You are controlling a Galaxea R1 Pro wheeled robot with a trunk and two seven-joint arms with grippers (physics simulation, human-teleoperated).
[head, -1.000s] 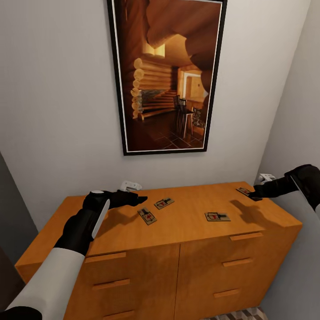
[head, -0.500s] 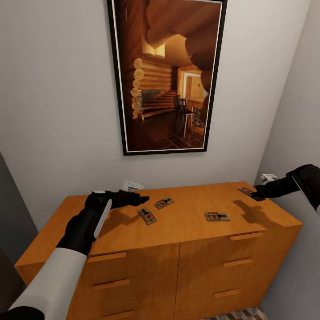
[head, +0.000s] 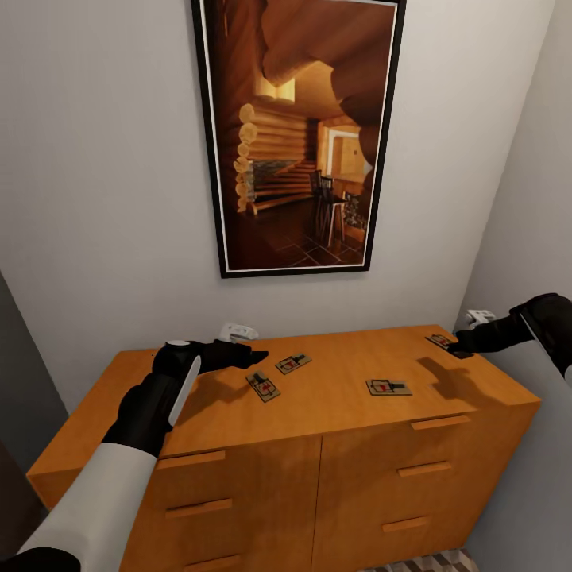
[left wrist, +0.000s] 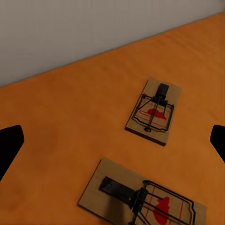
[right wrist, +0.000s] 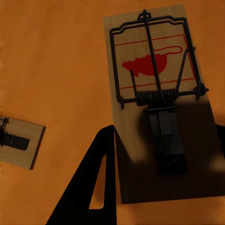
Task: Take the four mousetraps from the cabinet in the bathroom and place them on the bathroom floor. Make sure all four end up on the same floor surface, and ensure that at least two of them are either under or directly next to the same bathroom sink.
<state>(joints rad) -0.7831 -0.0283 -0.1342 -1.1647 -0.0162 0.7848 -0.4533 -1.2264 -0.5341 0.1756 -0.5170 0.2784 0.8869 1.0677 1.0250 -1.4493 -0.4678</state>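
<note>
Straddling mousetrap point(right wrist: 154, 108), right claw point(head: 459, 347) closed in on its sides

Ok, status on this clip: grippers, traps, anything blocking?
Left gripper open, empty. Right gripper astride the far-right mousetrap, grip unclear. Four mousetraps on the cabinet top. Nothing blocking.

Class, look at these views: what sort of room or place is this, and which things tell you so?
Probably a domestic interior, a narrow corner of a home: an orange-brown wooden cabinet with drawers against a plain wall, a framed log-cabin picture above it, and patterned floor tiles. Four mousetraps lie on top.
</note>
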